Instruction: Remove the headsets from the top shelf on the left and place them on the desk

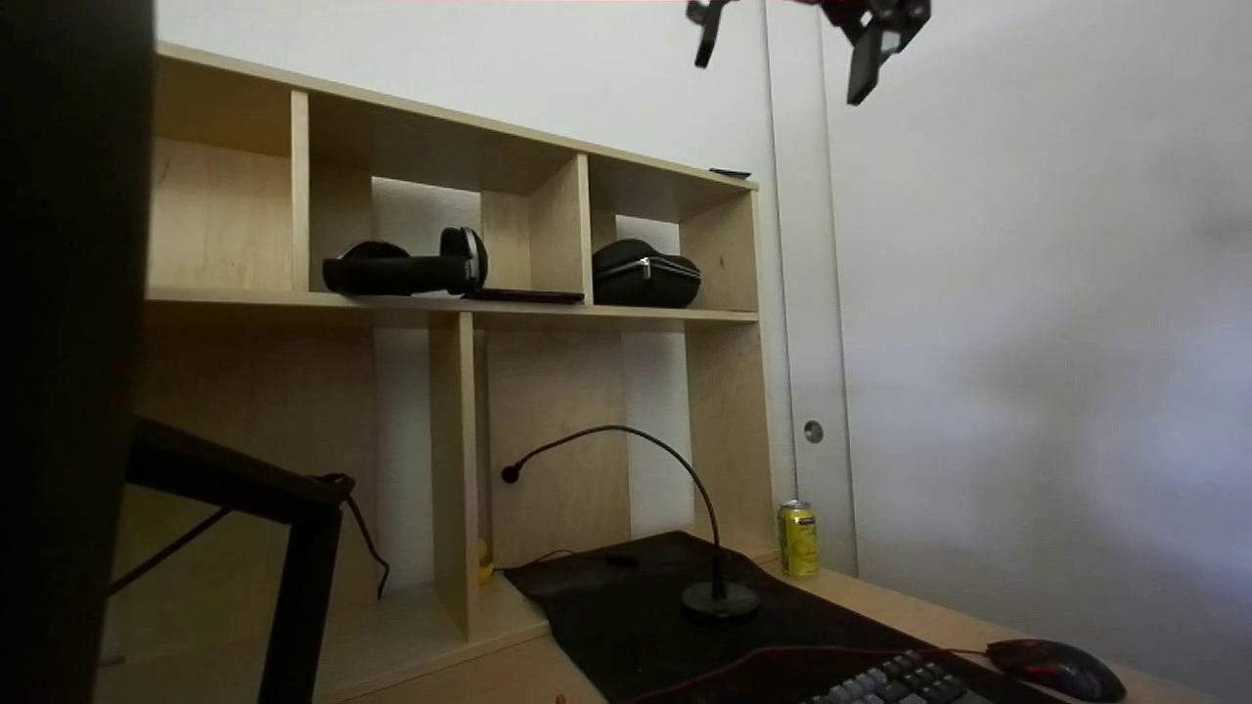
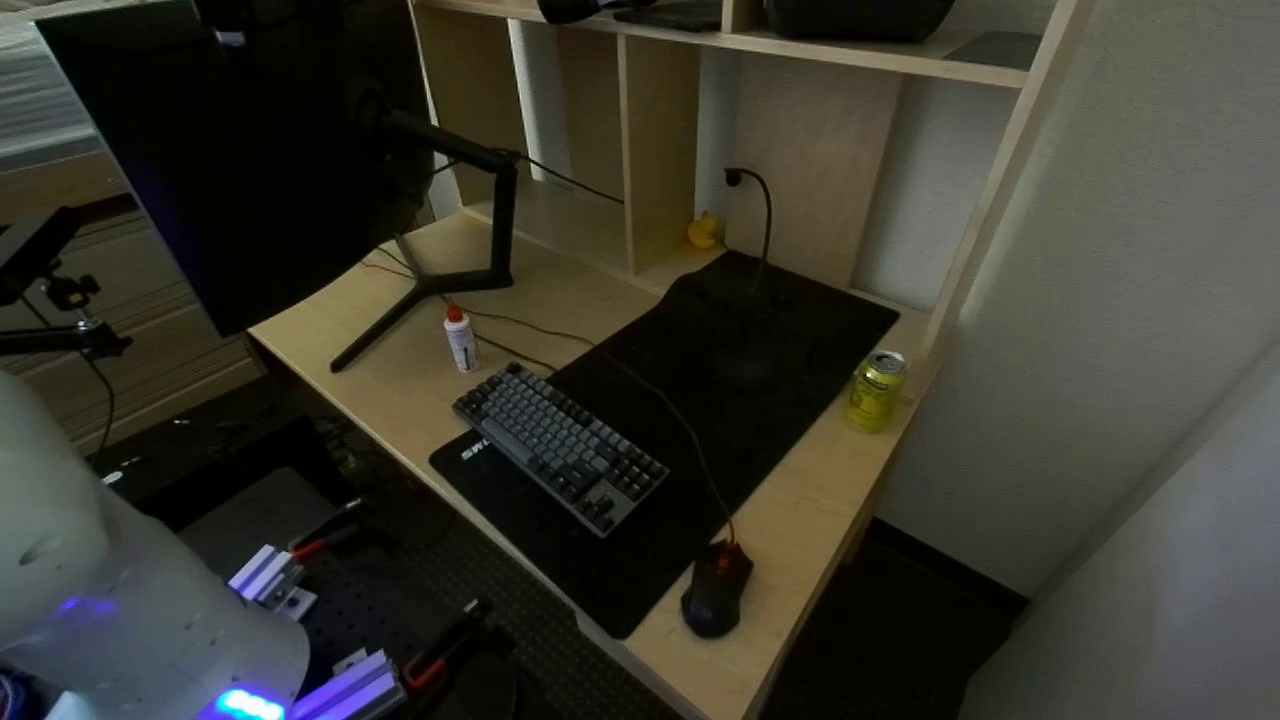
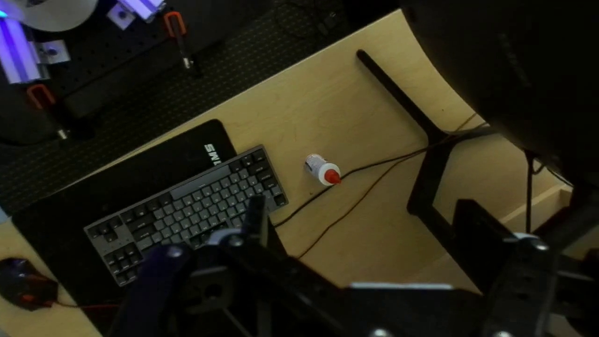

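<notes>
The black headsets (image 1: 421,275) lie on the top shelf (image 1: 391,305) of the pale wooden unit, in a middle compartment in an exterior view. In an exterior view only a bit of an ear cup (image 2: 568,9) shows at the top edge. The desk (image 2: 810,480), with its black mat, is below the shelf; it also shows in the wrist view (image 3: 290,112). My gripper (image 1: 782,76) is high in the air, apart from the headsets, pointing down. In the wrist view the jaws (image 3: 361,203) are wide apart with nothing between them.
A large monitor (image 2: 250,150) on a black stand (image 2: 500,220) stands at one side. A microphone (image 1: 719,596), keyboard (image 2: 560,445), mouse (image 2: 717,588), yellow can (image 2: 876,390) and small bottle (image 2: 461,340) stand on the desk. A black case (image 1: 646,276) sits in the adjoining compartment.
</notes>
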Controlling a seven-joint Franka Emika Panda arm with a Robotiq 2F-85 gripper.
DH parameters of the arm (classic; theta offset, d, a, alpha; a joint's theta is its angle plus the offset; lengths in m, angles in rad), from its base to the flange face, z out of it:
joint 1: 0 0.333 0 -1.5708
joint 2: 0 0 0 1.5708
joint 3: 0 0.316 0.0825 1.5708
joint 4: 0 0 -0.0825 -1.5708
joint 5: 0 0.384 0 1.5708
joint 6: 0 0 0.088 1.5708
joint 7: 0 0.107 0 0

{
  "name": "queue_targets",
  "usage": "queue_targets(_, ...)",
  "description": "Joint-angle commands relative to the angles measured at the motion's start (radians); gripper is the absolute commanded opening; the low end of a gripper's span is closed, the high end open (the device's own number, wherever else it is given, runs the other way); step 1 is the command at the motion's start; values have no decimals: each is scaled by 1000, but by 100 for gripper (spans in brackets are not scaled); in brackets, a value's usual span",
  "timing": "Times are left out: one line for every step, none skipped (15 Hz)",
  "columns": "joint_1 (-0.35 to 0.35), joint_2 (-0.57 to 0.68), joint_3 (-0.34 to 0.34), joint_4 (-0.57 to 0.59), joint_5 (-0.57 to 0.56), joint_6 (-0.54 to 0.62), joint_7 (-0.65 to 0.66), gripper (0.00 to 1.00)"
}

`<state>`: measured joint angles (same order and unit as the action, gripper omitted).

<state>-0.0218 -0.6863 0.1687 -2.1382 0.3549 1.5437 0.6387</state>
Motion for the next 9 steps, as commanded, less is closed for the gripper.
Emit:
queue_targets(-26,196,25,37,125,197,97,100)
queue_targets(-17,252,27,57,156,267,126,100)
queue_targets(-7,313,32,84,174,343,158,100)
queue_targets(5,365,31,109,185,397,180,100)
queue_targets(17,394,25,126,188,426,200,100)
queue_targets(29,415,15,135,191,433,215,100)
queue_targets(38,357,1,78,160,424,182,100)
queue_targets(44,391,-1,99,163,433,196,100)
queue_targets(47,409,-1,114,164,434,203,100)
